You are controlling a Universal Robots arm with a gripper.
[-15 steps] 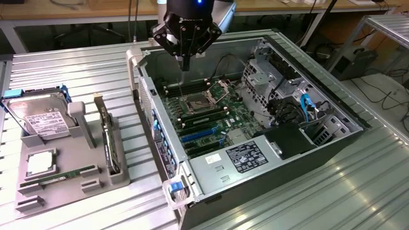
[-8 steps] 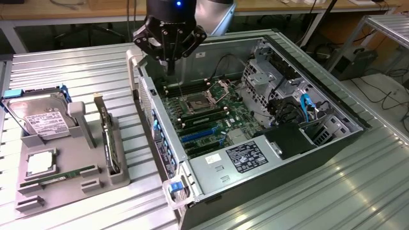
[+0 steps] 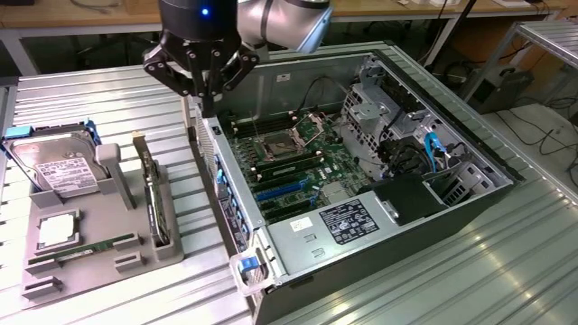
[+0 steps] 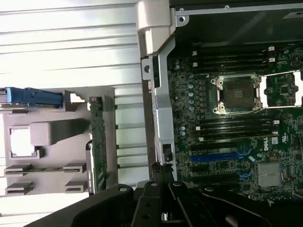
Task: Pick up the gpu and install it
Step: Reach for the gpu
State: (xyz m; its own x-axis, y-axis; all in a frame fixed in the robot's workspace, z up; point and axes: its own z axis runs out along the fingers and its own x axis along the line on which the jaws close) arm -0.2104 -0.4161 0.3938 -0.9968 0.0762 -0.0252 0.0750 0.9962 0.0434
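On my feed the arm point(image 3: 287, 20) was silver-grey and rounded at its last joint, with a glossy black cylinder beneath carrying 1 small blue light point(image 3: 205, 11). The gripper point(image 3: 208, 107) was all black: angular linkage bars pinned at round pivots, narrowing to slim tips. Close up, I saw pale round bolt heads on those links.

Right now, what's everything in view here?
table: one, silvery ribbed, under everything
computer case: one, dark, open, exterior view's right
motherboard: one, green, inside the case
tray: one, grey, exterior view's left
hard drive: one, silver, white label, in tray
gpu: one, green, on edge in tray
memory stick: one, green, lying in tray
claw: one, black, shut, above case wall nearest tray
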